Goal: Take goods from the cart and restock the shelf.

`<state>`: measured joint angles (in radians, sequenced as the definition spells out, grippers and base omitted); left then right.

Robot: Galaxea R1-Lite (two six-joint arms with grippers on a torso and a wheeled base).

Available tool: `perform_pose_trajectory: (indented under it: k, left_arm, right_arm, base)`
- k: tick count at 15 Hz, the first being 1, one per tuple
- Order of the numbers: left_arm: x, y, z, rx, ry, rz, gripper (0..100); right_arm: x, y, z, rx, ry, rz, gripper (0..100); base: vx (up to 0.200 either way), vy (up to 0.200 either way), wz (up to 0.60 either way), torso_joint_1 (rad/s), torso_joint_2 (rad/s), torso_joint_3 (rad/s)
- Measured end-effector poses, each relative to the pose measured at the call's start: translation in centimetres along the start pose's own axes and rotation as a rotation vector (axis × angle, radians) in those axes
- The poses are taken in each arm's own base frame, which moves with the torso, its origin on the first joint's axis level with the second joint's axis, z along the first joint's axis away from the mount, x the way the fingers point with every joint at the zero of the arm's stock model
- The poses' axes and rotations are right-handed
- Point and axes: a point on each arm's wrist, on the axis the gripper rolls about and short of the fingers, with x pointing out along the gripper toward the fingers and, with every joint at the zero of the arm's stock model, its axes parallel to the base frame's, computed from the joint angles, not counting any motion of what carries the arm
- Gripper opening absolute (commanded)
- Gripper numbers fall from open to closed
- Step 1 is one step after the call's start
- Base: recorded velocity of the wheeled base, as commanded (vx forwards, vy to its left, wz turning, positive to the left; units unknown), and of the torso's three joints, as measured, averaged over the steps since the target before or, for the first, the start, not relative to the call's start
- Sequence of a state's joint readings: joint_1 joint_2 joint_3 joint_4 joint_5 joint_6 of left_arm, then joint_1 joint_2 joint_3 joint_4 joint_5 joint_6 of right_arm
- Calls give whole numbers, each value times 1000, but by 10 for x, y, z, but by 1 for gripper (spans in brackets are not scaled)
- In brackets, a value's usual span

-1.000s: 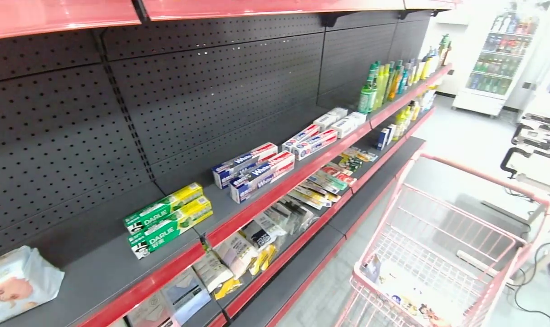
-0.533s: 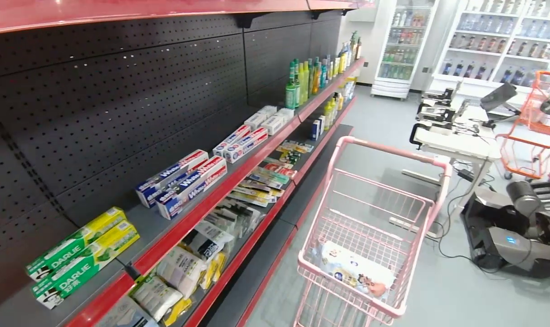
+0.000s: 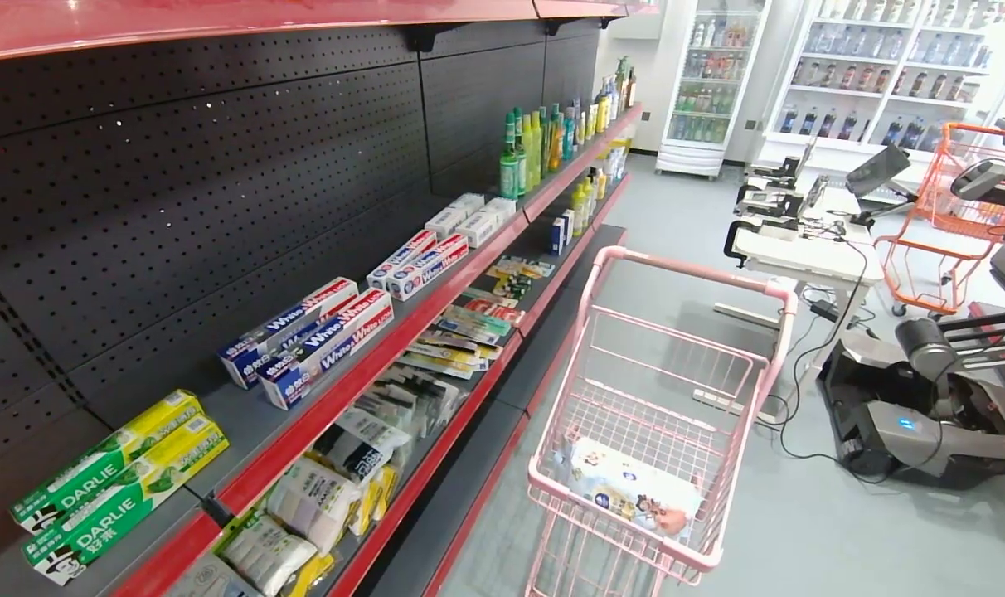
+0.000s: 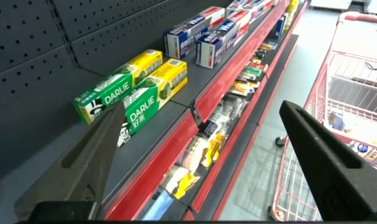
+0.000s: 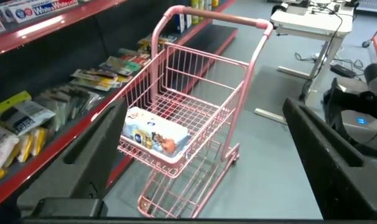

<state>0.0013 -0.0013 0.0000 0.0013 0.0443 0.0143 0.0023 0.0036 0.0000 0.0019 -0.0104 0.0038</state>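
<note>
A shop aisle: the shelf (image 3: 361,373), red-edged with a black pegboard back, runs off along the left. Coolers (image 3: 710,83) stand at the far end, and an orange cart (image 3: 950,215) stands beyond a white surface (image 3: 801,257) on the right.

On the upper board, green boxes (image 3: 113,489) lie nearest, then blue boxes (image 3: 312,340), then bottles (image 3: 536,149) farther along. The boxes lie with their long sides along the shelf edge.

The pink cart (image 3: 686,270) stands in the aisle beside the shelf, lengthwise along it, with its handle at the far end. The pack (image 3: 627,493) lies flat on the basket floor against the near end wall. Its long axis runs across the cart, and its printed face is up.

The left tool (image 4: 202,109) is spread wide and holds nothing. It faces the shelf edge just past the green boxes (image 4: 132,93).

The right tool (image 5: 204,106) is also released and empty. It faces the cart (image 5: 216,17), with the pack (image 5: 154,134) ahead of it in the basket.
</note>
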Motion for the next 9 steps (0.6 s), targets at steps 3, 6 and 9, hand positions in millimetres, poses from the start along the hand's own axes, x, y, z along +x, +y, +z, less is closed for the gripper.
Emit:
perform_pose_trajectory:
  k: [3,6,9]
  left_arm:
    - [0,0,0,0,0,0,100]
    - [0,0,0,-3,0,0,100]
    - [0,0,0,-3,-1,0,100]
  right_arm:
    - [0,0,0,-4,6,4,100]
    - [-5,0,42,103,-70,-17,100]
    - [15,1,112,182,-9,10,100]
  base:
    - [0,0,0,0,0,0]
    - [0,0,0,0,0,0]
    - [0,0,0,0,0,0]
